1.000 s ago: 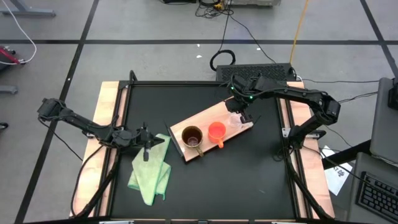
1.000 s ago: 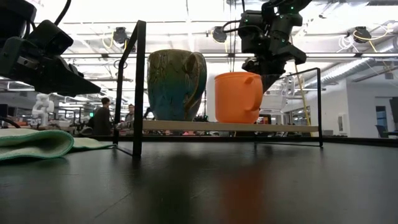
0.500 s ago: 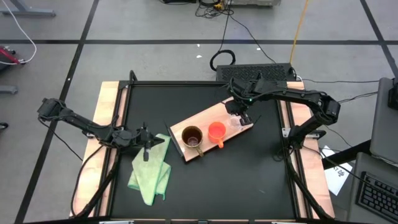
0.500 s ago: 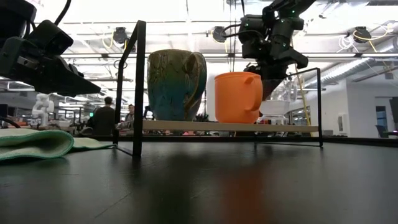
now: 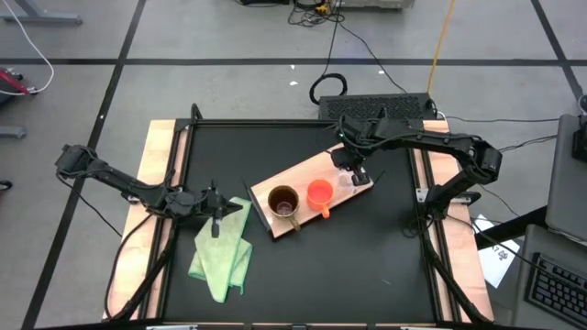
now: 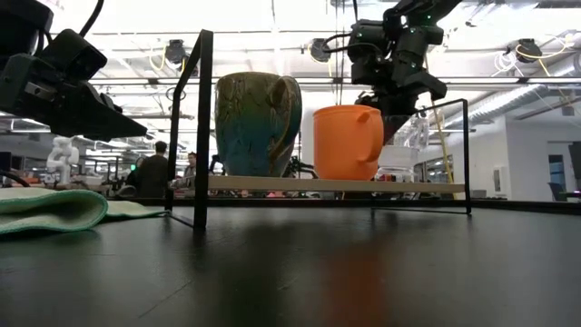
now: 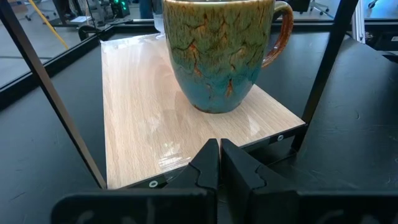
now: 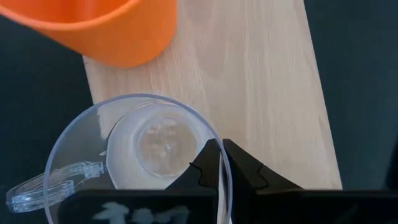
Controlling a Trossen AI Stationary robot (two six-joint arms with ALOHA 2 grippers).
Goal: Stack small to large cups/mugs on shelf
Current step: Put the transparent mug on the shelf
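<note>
The light-wood shelf [image 5: 307,174] stands on a black frame mid-table. The brown mug [image 5: 283,203] and the orange mug [image 5: 319,193] stand upright on it side by side; both also show in the low view, green-blue and orange [image 6: 348,141]. My right gripper [image 8: 219,163] is shut on the tiny clear glass cup [image 8: 155,143], over the shelf's right end beside the orange mug [image 8: 106,25]. My left gripper [image 7: 219,163] is shut and empty above the green cloth [image 5: 223,252], facing the brown mug [image 7: 217,56]. My right gripper pinches the glass cup's wall at its rim [image 8: 219,149], one finger inside and one outside, some way round from the cup's clear handle [image 8: 50,186]. The fingers come from above, pointing down. The cup is upright over the shelf; whether its base touches the wood I cannot tell.
The green cloth lies crumpled on the black table at the near left [image 6: 54,209]. The shelf's black frame posts [image 6: 201,127] rise around the board. Bare wood lies on the shelf's far part [image 7: 143,106]. People stand in the room beyond.
My right gripper has shifted slightly toward the orange mug and turned a little about its wrist, staying over the shelf's right end. The two mugs have not moved.
</note>
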